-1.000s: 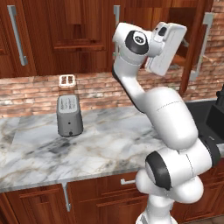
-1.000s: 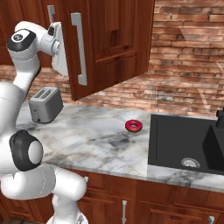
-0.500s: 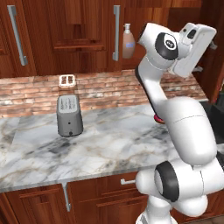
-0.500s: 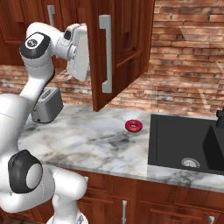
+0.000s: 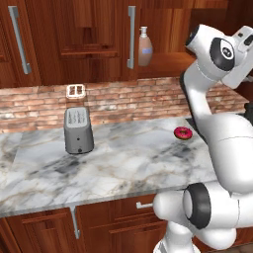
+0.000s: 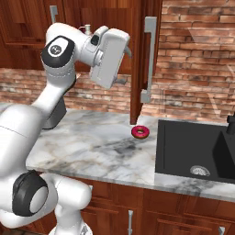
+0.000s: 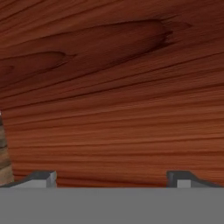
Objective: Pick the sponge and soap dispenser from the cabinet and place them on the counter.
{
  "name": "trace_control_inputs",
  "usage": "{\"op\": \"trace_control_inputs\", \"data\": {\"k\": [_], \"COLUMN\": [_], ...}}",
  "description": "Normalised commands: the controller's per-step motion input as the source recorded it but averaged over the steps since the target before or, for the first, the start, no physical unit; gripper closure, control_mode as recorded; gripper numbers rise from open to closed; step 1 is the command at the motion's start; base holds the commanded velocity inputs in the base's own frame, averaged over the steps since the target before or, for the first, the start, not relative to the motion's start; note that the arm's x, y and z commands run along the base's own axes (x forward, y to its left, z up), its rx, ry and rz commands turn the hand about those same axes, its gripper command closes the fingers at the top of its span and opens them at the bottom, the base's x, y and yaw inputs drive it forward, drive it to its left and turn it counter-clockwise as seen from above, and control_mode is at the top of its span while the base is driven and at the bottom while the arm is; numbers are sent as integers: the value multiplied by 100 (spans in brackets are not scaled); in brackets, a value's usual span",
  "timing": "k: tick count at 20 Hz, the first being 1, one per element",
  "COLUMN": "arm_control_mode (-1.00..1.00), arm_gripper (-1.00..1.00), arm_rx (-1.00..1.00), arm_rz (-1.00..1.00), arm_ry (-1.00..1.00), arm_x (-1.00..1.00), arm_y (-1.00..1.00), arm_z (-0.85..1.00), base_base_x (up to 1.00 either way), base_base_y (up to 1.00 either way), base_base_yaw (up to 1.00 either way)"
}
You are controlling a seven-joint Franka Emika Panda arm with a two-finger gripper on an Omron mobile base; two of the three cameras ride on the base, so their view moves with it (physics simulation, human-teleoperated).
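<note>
A: Where's the gripper?
B: Hand view, bottom edge. Two finger tips set wide apart w/ nothing between them, so it's open. Straight ahead is close-up reddish wood grain; can't tell which part of the cabinet that is. Thin strip of brick at far left edge.

A: Task items?
B: Soap dispenser stands upright on the wooden shelf in the open cabinet, top centre of left base view, just right of a grey bar handle. In right base view just its pump tip pokes up behind the arm, top left; rest hidden by the arm. Sponge: can't make it out anywhere. Shelf just right of the dispenser is bare; only its far right part is covered by the arm's upper joint.

A: Door?
B: Open door is edge-on at centre of right base view, its handle facing right. The hand sits just left of that edge, near it; touching or not, can't tell.

A: Room on the counter?
B: Toaster at left centre, doughnut right of centre near the arm. Bare marble between them and toward the front edge. Right base view: black sink at right, doughnut just beside its left rim.
</note>
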Motion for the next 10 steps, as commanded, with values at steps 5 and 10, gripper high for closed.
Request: {"op": "trace_control_inputs", "data": {"k": [5,10], "arm_control_mode": [-100,-100], "arm_gripper": [-100,-100], "arm_rx": [7,9], "arm_rz": [0,0], "arm_ry": [0,0], "arm_x": [0,0], "arm_y": [-51,-34], "arm_z": [0,0], "base_base_x": [0,0], "base_base_y": [0,0], "base_base_yaw": [0,0]}}
